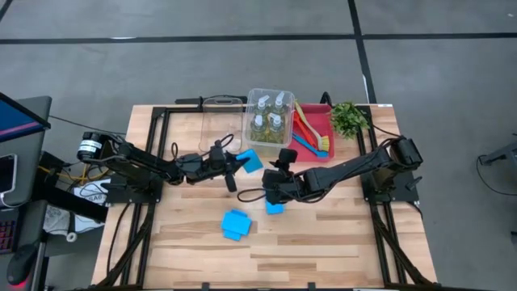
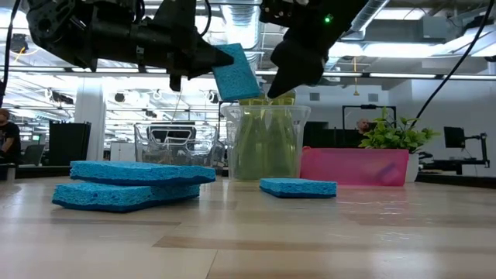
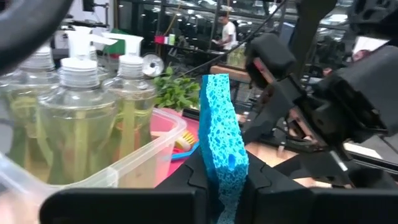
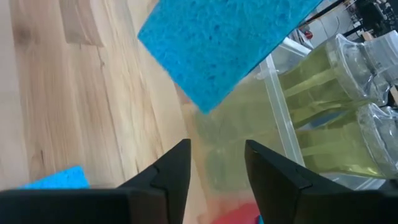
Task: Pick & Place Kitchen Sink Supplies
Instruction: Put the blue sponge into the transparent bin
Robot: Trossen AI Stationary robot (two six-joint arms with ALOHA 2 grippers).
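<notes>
Four clear bottles (image 1: pixel 268 113) of yellow-green liquid stand packed in a clear bin (image 1: pixel 246 124), and the brushes (image 1: pixel 310 133) lie in the red bin (image 1: pixel 331 151) beside it, so the sponges appear to be what is left to place.

Step in hand, as judged: transfer of one blue sponge (image 1: pixel 250 160). The left gripper (image 1: pixel 233 168) is clenched on it, holding it edge-up in the air near the bottle bin; the left wrist view shows the sponge (image 3: pixel 222 149) pinched between both fingers and squeezed in at the grip. The right gripper (image 1: pixel 275 187) hovers close by with its jaws parted and nothing between them; in its own view the raised sponge (image 4: pixel 224 43) hangs beyond its fingers.

Remaining on the table: two sponges stacked (image 1: pixel 236 224) toward the near side, slightly askew, and a single sponge (image 1: pixel 275 208) lying just under the right gripper.

Next move, as judged: carry the held sponge over its bin and release it flat. The two arms are very close, so clearance between them needs watching.

Materials: the sponges are flat, square, open-pored and soft. The bottles are rigid clear plastic with ribbed necks and white pump tops (image 3: pixel 79 46). The bins are thin-walled plastic; the table (image 1: pixel 323 250) is pale wood planking.
</notes>
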